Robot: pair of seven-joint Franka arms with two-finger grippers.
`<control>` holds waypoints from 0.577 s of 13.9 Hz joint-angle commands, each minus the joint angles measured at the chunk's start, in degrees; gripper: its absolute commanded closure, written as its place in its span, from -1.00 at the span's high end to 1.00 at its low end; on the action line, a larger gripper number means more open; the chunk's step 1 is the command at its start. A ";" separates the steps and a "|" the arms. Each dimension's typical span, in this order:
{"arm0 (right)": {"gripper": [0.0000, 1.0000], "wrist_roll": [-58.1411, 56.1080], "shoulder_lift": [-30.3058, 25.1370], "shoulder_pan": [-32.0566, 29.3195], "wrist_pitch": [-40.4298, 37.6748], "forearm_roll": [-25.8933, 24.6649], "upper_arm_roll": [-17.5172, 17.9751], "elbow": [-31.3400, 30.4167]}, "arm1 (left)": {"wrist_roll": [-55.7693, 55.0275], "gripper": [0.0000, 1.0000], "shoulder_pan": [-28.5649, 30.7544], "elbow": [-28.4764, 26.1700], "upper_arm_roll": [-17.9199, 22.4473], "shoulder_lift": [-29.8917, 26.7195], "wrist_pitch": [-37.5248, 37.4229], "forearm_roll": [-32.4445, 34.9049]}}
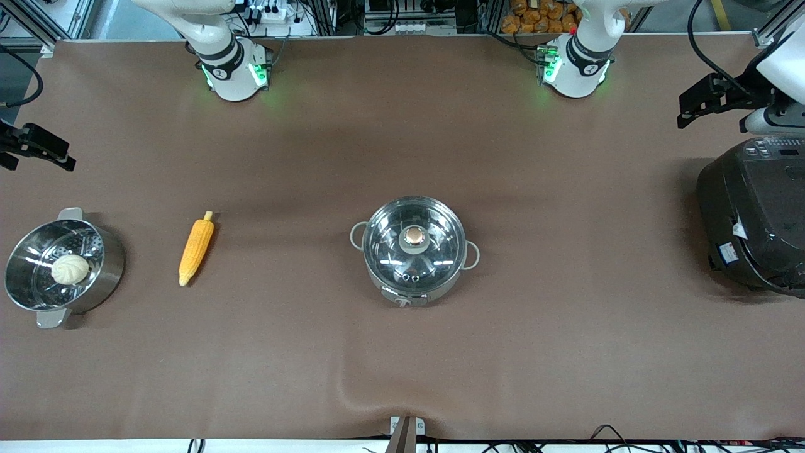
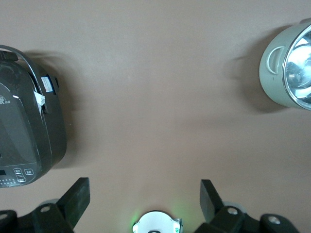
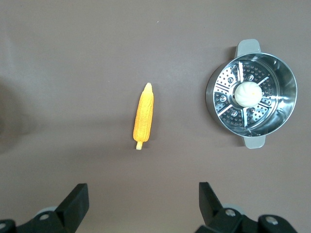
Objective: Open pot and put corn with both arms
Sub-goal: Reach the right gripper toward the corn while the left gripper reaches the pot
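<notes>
The pot (image 1: 415, 251) stands mid-table with its glass lid on, copper knob (image 1: 414, 236) on top; its edge shows in the left wrist view (image 2: 291, 68). The corn (image 1: 196, 249) lies on the cloth toward the right arm's end, between the pot and a steamer, and shows in the right wrist view (image 3: 144, 116). My left gripper (image 2: 144, 194) is open and empty, held high above the table beside the rice cooker (image 1: 710, 100). My right gripper (image 3: 143, 196) is open and empty, high over the right arm's end (image 1: 38, 148). Neither gripper touches anything.
A steel steamer pot (image 1: 94, 286) with a pale bun (image 1: 69, 269) in it stands at the right arm's end, beside the corn. A big black rice cooker (image 1: 755, 214) stands at the left arm's end. Brown cloth covers the table.
</notes>
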 commanded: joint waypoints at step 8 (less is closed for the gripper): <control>1.00 0.65 3.06 0.97 7.66 0.41 0.06 -4.15 | 1.49 1.00 -1.02 2.82 -1.18 3.38 0.02 1.68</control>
